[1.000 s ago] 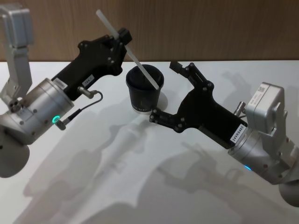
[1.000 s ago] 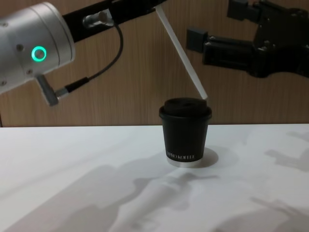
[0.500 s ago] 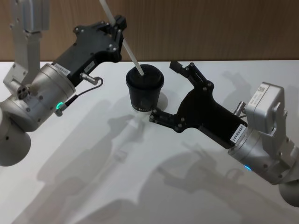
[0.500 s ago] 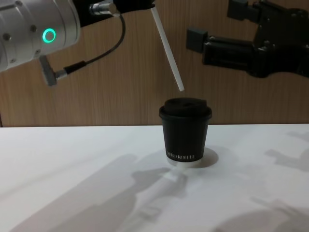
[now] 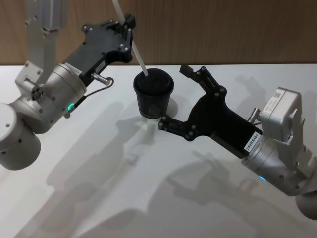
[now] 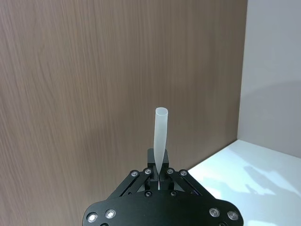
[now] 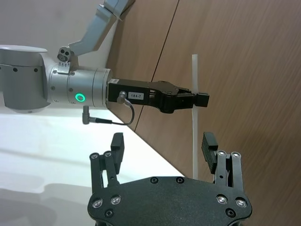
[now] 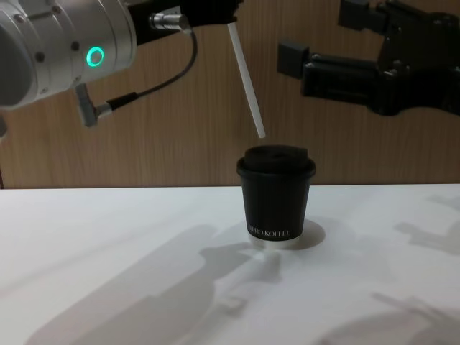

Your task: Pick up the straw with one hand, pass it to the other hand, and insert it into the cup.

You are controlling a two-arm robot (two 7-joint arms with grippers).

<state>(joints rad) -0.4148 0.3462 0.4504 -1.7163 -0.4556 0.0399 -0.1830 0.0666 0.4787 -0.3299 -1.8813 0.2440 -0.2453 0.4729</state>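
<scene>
The black paper cup stands lidded on the white table, white lettering near its base. My left gripper is shut on the thin white straw, held high behind the cup. The straw slants steeply down, and its lower end hangs a little above the lid, toward the lid's left side. My right gripper is open and holds nothing, raised to the right of the cup. From the right wrist, the straw looks upright in the left gripper.
The white table carries arm shadows around the cup. A wood-panelled wall closes the far edge. A thin black cable with a metal plug hangs from the left wrist.
The left arm rose and swung the straw more upright. Its lower end moved from the lid's right edge to above the lid's left side. The right arm stayed still.
</scene>
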